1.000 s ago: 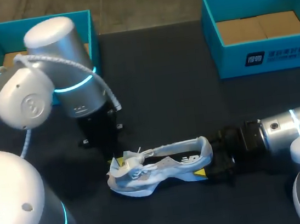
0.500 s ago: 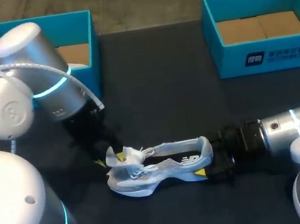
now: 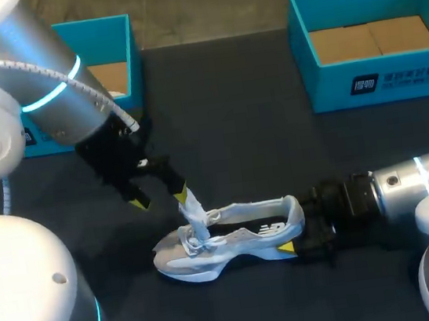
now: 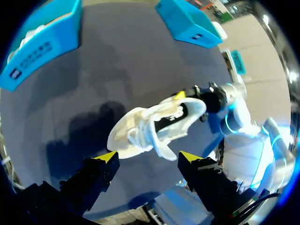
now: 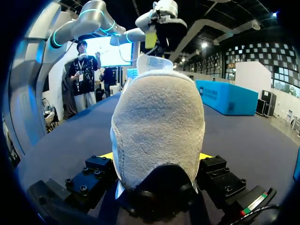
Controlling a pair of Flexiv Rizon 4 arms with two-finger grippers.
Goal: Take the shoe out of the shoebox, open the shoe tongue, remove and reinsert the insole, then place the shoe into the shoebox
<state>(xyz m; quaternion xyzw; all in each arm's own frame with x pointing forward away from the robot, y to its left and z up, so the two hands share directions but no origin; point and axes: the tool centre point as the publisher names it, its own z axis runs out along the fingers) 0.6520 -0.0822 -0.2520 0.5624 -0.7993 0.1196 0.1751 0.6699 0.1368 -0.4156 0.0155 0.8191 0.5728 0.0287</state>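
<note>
The dark, matte bench (image 3: 241,125) carries the white mesh shoe (image 3: 233,241), well apart from the teal cardboard shoebox (image 3: 372,37). The right hand (image 3: 293,231) pinches its fuzzy, rounded heel. The left hand (image 3: 159,200) hangs spread, one tip by the upright tongue.

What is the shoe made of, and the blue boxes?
The shoe looks like soft white fabric. Its heel is fuzzy and matte, perhaps suede or felt. The boxes look like cardboard: smooth blue walls outside, plain brown floor inside.
</note>
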